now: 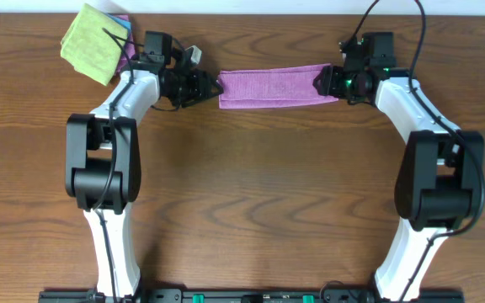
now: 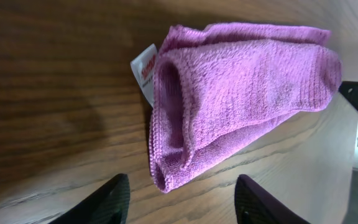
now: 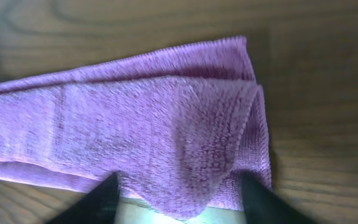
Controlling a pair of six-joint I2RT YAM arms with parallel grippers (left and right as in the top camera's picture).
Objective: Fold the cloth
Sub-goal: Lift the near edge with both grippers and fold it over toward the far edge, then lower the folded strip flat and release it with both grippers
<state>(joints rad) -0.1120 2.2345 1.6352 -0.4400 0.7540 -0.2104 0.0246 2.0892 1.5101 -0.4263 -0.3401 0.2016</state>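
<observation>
Cloth lay lengthwise between left gripper and right gripper, one end directly ahead of each, both jaws parted.

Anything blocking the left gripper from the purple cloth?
Nothing visible. The left gripper is open right at the end of the purple cloth, only table beside it. The green cloth lies behind the arm, off the path.

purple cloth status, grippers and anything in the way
Left gripper open at left end. Right gripper open at right end. Purple cloth folded to a strip, flat. Green cloth apart, far left.
</observation>
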